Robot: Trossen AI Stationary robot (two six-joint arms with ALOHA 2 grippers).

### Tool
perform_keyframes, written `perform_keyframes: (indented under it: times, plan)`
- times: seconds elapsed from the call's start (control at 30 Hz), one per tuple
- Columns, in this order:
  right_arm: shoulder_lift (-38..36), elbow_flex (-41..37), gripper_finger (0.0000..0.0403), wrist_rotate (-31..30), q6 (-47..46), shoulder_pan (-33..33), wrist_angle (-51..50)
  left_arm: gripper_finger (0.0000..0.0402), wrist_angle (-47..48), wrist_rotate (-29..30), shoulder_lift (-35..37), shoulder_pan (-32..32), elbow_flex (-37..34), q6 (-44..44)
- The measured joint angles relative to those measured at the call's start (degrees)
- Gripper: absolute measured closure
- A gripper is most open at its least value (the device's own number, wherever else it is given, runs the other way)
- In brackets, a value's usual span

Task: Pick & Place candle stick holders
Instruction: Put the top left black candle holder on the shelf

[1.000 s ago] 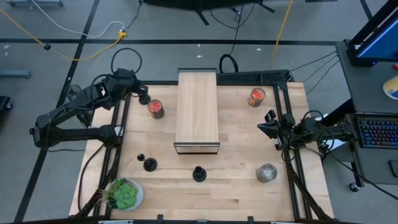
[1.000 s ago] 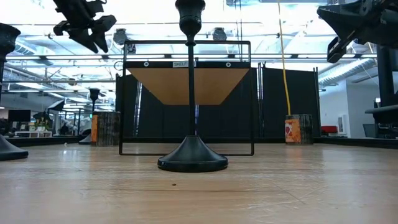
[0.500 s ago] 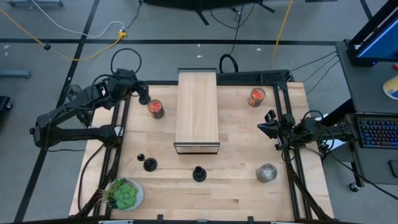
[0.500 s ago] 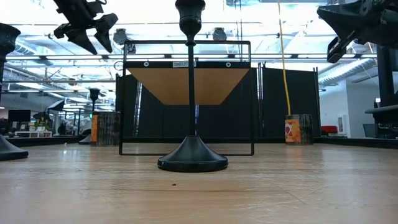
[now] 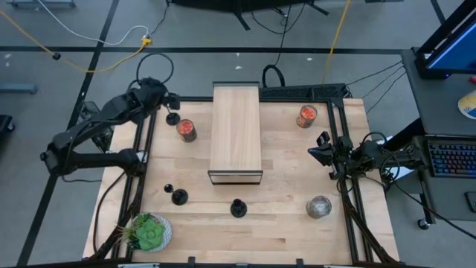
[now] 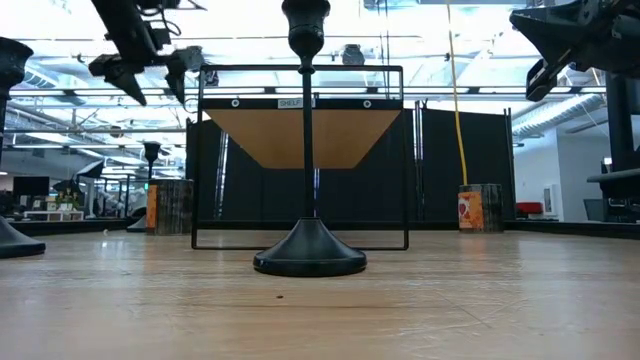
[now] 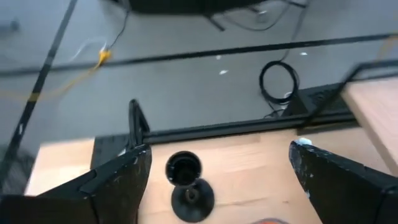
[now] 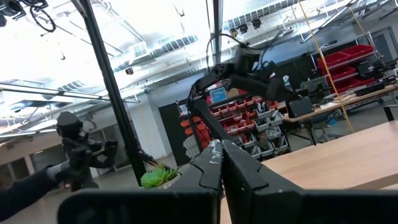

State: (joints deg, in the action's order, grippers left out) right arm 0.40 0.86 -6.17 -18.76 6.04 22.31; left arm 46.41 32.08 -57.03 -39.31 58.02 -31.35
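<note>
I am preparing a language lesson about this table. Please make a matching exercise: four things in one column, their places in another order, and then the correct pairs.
1. long pale wooden shelf
2. green leafy plant
3. clear greyish glass jar
4. open left gripper

A. table's front left corner
B. middle of the table's back half
C. over the back left corner
D. front right part

Pairs: 1-B, 2-A, 3-D, 4-C

A black candle holder point(image 6: 309, 240) stands centred on the tabletop point(image 6: 320, 310) before a shelf point(image 6: 300, 135); the left tool point(image 6: 145, 75) hangs spread above.
</note>
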Motion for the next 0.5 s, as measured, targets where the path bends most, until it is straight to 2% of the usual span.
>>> perform_keyframes:
  times: [0.3, 0.5]
  plan:
    - [0.00, 0.00, 0.0403, -2.91, 0.00, -0.01, 0.06, 0.0024, 0.38, -12.48, -4.29, -12.75, 0.00, -6.78]
    - [0.00, 0.00, 0.0403, -5.18, 0.00, -0.01, 0.02, 0.0030, 0.32, -14.32, -4.61, -13.60, 0.09, -6.77]
